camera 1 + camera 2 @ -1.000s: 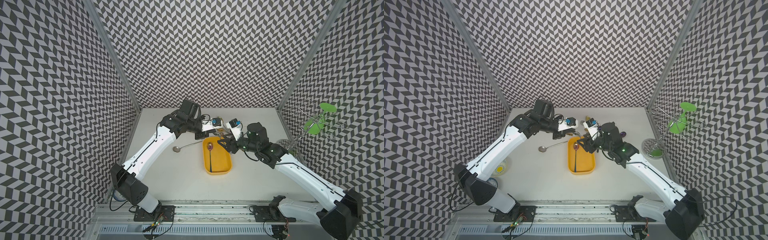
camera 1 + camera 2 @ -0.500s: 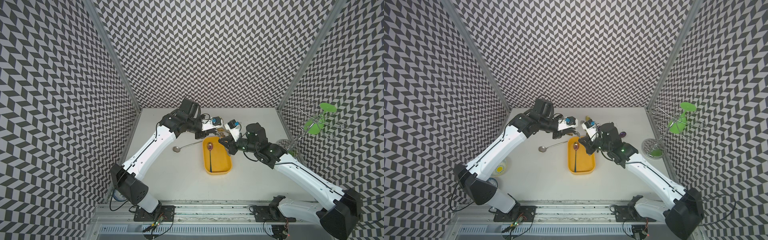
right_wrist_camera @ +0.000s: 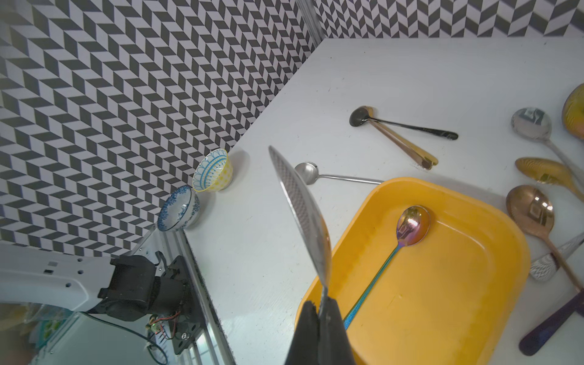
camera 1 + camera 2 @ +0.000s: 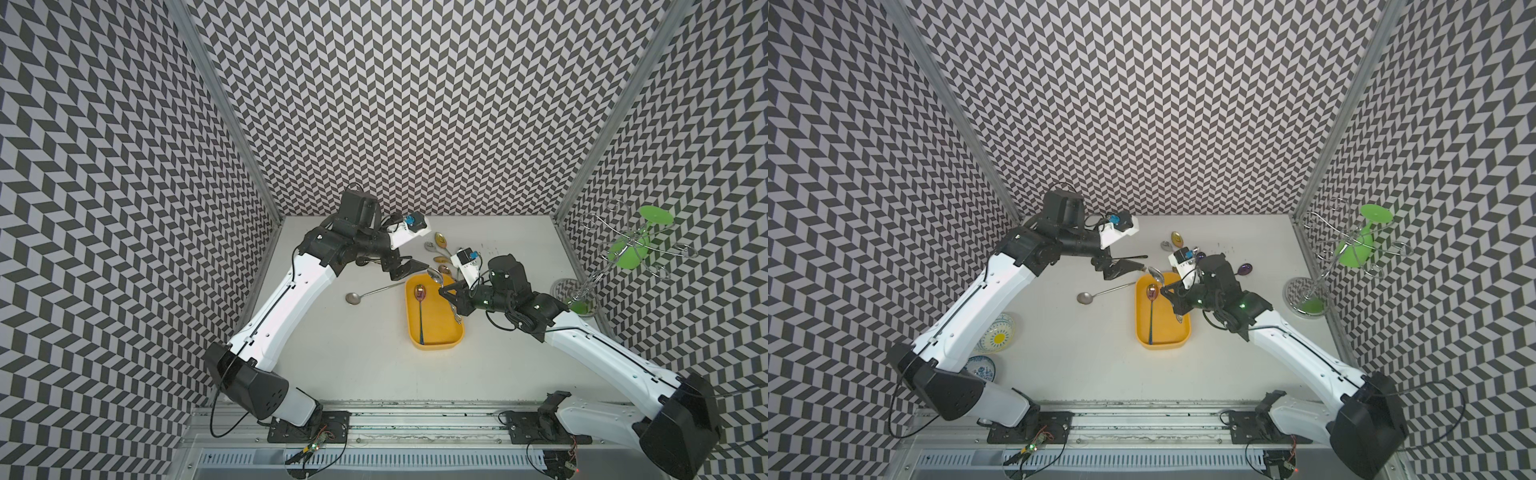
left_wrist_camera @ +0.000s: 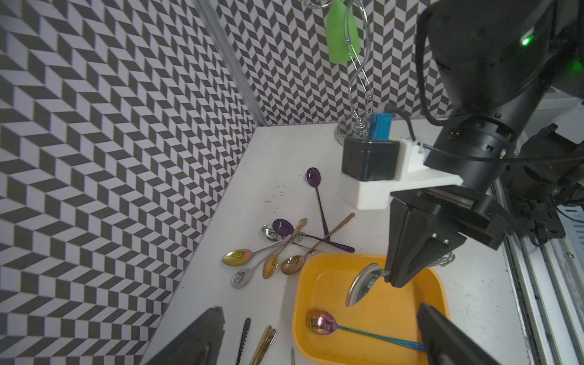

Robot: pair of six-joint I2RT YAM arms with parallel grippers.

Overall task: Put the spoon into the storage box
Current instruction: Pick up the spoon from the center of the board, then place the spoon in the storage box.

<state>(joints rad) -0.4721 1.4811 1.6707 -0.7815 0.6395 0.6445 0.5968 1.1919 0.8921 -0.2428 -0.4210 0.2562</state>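
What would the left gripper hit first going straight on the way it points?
Likely the silver spoon in the right gripper, or that gripper itself; the box lies well below. Depth is unclear.

Box (image 4: 440, 332) lay mid-table, a spoon (image 4: 421, 309) in it, a held spoon (image 3: 300, 205) over its far end; ladle (image 4: 374, 292) lay left, spoon heap (image 4: 440, 253) just behind, rack (image 4: 598, 270) at right, two bowls (image 4: 996, 336) near left.
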